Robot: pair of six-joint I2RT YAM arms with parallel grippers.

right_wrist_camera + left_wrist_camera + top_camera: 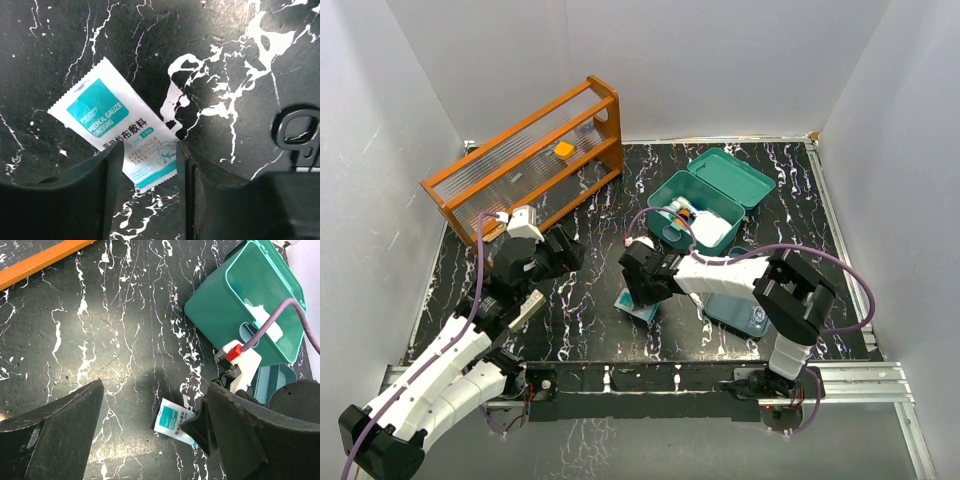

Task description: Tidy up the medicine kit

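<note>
Desk [590, 300] from above: the medicine kit [735, 175] sits open at the far right with its lid thrown back and a few items inside, so it is ready to take more. The right fingers [642, 283] hang low over a gauze packet [642, 310] that lies on the desk, apart from the kit. It is presumably the next thing to go in. The left fingers [563, 255] hover near an orange rack [520, 160], clear of the work. A blue-grey tray [745, 310] lies under the right arm.

Left wrist view: the left fingers are spread wide with nothing between them (idle, by the look of it). The packet and kit are ahead of them.

Right wrist view: the right fingers stand narrow, straddling the packet's near end. Whether they pinch it I cannot tell. The packet lies flat, so gripping its edge seems the likely way to lift it.
</note>
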